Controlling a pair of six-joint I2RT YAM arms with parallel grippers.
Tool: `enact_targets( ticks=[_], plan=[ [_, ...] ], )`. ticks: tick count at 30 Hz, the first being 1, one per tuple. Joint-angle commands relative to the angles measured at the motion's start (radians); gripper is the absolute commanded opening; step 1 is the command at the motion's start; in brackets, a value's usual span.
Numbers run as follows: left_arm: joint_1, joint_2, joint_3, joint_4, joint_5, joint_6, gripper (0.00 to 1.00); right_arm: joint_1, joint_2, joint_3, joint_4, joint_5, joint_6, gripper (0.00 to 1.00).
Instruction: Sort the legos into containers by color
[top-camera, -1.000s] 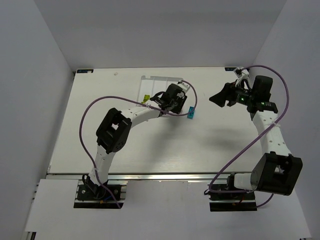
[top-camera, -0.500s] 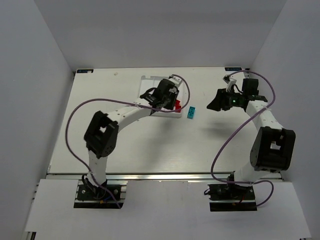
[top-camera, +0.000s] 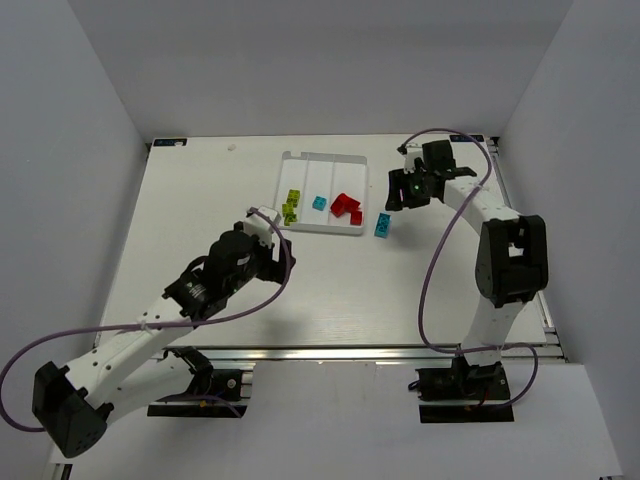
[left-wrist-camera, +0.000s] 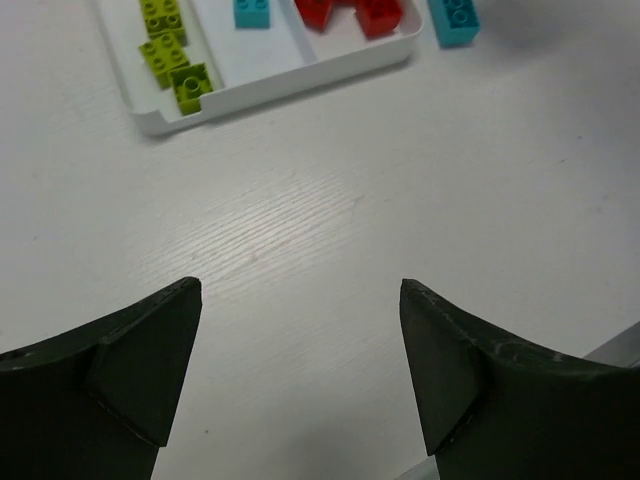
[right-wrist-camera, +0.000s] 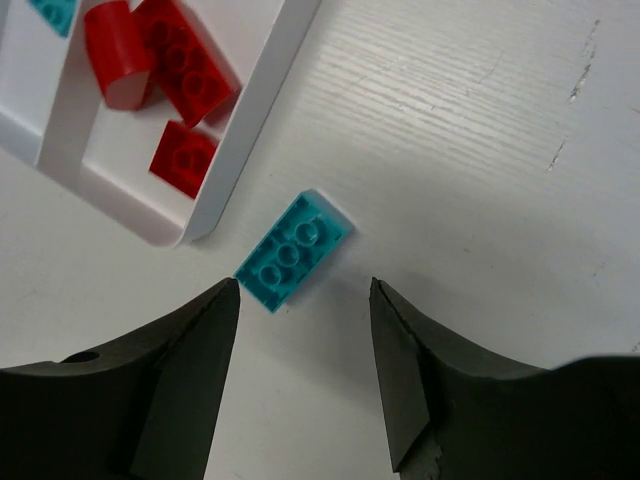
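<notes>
The white tray (top-camera: 306, 172) holds several yellow-green legos (top-camera: 291, 206) in its left compartment, one cyan lego (top-camera: 320, 203) in the middle and red legos (top-camera: 347, 208) on the right. A cyan brick (top-camera: 382, 225) lies flat on the table just right of the tray. My right gripper (top-camera: 396, 190) hovers open above it; in the right wrist view the cyan brick (right-wrist-camera: 293, 250) sits just ahead of the right gripper (right-wrist-camera: 305, 290), beside the tray corner (right-wrist-camera: 245, 140). My left gripper (left-wrist-camera: 300, 295) is open and empty over bare table, short of the tray (left-wrist-camera: 290, 88).
Purple cables loop from both arms over the table. White walls close off the left, back and right sides. Both arm bases stand at the near edge.
The left arm has drawn back from the tray toward the near left and its jaws have opened wide. The right arm has swung left over the loose cyan brick.
</notes>
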Motion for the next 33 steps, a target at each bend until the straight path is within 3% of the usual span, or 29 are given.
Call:
enact_targets(
  ticks=[1,16,20,33],
  plan=[
    [0.004,-0.070,-0.042,-0.010,-0.078,0.028,0.90,0.031,0.055,0.081,-0.021,0.196,0.111,0.62],
    [0.004,-0.149,-0.032,-0.056,-0.114,0.033,0.90,0.152,0.171,0.140,-0.005,0.378,0.259,0.75],
    [0.004,-0.147,-0.031,-0.059,-0.114,0.034,0.90,0.163,0.203,0.152,-0.015,0.461,0.291,0.74],
    [0.004,-0.150,-0.032,-0.059,-0.124,0.036,0.90,0.172,0.229,0.122,-0.015,0.442,0.336,0.66]
  ],
)
